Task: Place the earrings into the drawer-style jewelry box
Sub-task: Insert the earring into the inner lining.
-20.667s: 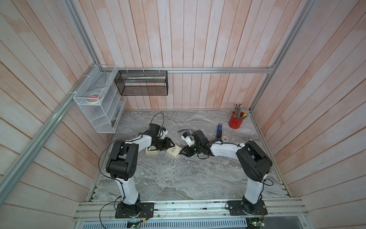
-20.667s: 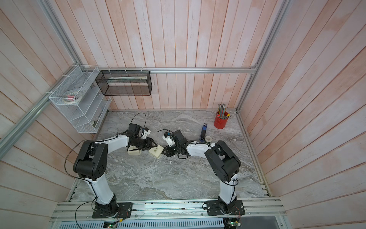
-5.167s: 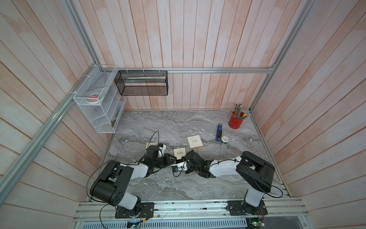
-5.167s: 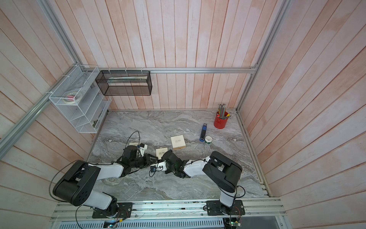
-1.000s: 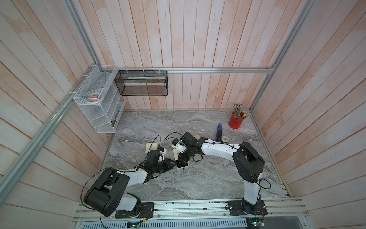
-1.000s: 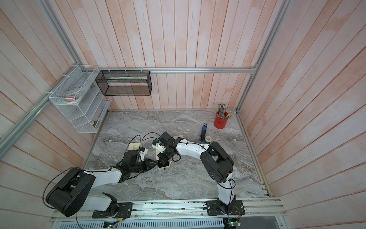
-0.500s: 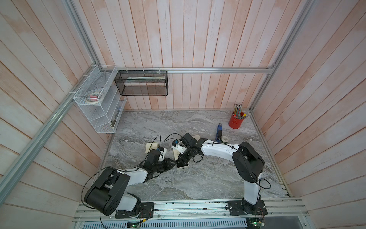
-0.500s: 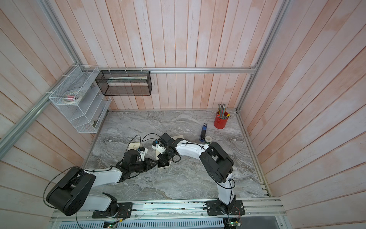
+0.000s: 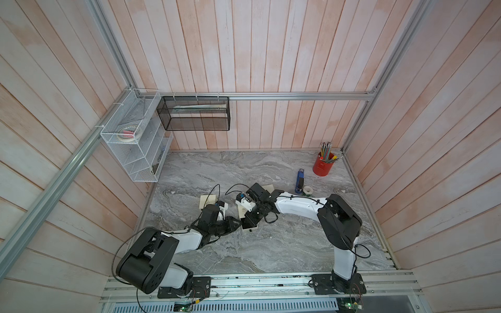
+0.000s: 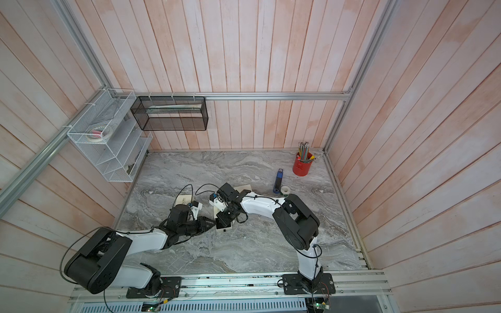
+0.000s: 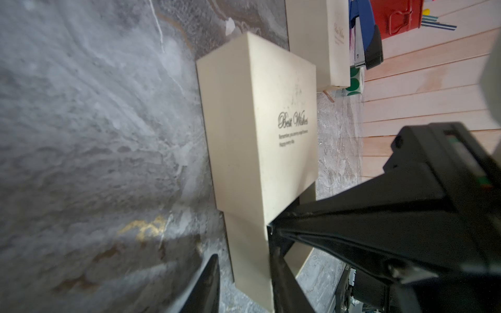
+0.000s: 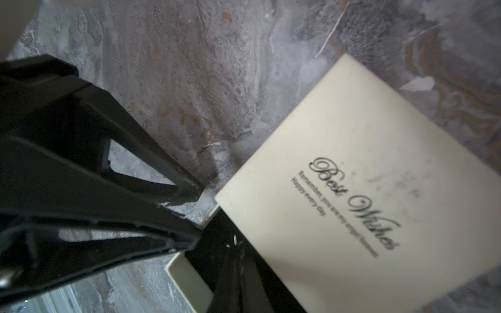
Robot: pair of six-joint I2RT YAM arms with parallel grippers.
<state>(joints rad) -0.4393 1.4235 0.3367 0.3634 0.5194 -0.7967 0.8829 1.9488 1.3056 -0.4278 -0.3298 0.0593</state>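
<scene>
Nearest on the marble table, the left gripper reaches in to the open drawer of the jewelry box. Its fingers stand apart astride the drawer's side wall, one outside and one inside the black-lined tray. Whether they pinch that wall cannot be told. The drawer is drawn part way out of the cream cover, toward the near edge. The right gripper, clenched, comes in from the far side. Its tips sit at the drawer's corner by the cover's mouth, just beside the left's inner finger. Its wrist hides much of the box in both top views. The earrings cannot be made out. Behind lies a second cream box. Beyond it are a blue stapler, a tape roll and a red pencil cup.
</scene>
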